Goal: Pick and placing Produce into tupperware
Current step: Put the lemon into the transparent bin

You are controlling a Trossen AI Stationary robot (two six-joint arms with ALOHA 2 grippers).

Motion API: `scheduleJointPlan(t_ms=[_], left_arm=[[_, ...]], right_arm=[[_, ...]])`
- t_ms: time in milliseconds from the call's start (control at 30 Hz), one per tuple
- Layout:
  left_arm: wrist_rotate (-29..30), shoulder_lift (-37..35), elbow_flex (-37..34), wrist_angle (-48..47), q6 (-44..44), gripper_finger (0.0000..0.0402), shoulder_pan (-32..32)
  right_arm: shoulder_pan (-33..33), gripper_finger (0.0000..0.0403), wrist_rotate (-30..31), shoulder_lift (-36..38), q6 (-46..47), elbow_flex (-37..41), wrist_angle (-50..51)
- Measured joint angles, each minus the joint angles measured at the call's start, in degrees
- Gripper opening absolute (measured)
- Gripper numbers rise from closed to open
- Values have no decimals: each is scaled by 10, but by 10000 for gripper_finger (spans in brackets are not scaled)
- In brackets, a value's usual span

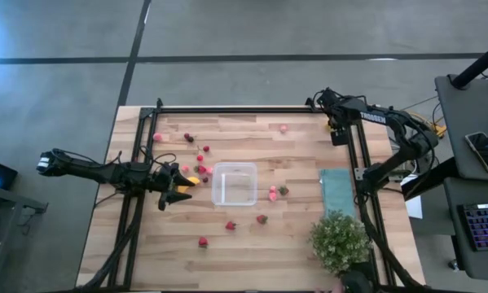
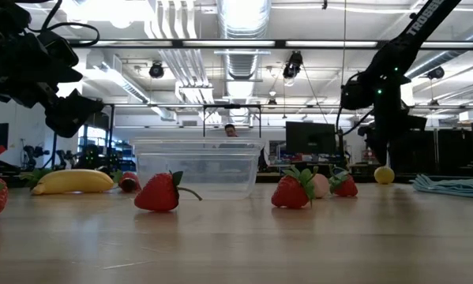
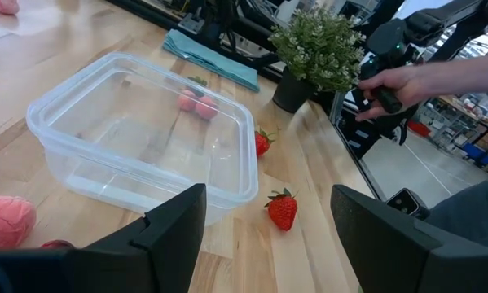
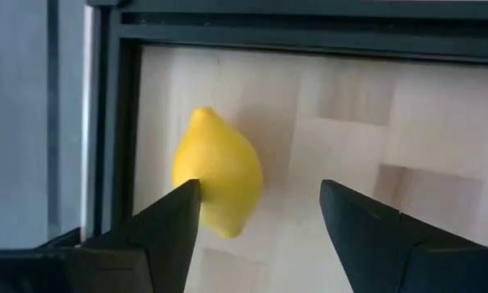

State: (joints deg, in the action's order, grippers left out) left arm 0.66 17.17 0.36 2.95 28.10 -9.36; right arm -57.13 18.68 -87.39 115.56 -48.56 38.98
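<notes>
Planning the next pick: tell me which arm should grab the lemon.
Right. Its gripper hangs open directly over the lemon at the table's far right corner, while the left gripper sits across the table beside the box.

- Bright ceiling lights point(image 2: 244, 12) flood the low view with glare.
- The table point(image 1: 252, 244) is evenly lit, with soft shadows.
- The near lemon point(image 4: 217, 172) and the right gripper's dark fingers point(image 4: 158, 236) look slightly blurred.
</notes>
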Motion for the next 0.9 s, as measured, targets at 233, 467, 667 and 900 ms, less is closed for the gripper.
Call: scheduleJointPlan(t_ms=[233, 467, 667, 900], left_arm=[[0, 0, 0, 0, 0, 249, 0], [0, 0, 0, 0, 0, 249, 0], [0, 0, 0, 0, 0, 249, 0], [0, 0, 0, 0, 0, 249, 0]], right_arm=[[-6, 244, -4, -18, -2, 2, -5], [-15, 244, 6, -17, -32, 1, -3], [-16, 244, 5, -5, -52, 1, 2], [-15, 244, -14, 18, -53, 1, 63]])
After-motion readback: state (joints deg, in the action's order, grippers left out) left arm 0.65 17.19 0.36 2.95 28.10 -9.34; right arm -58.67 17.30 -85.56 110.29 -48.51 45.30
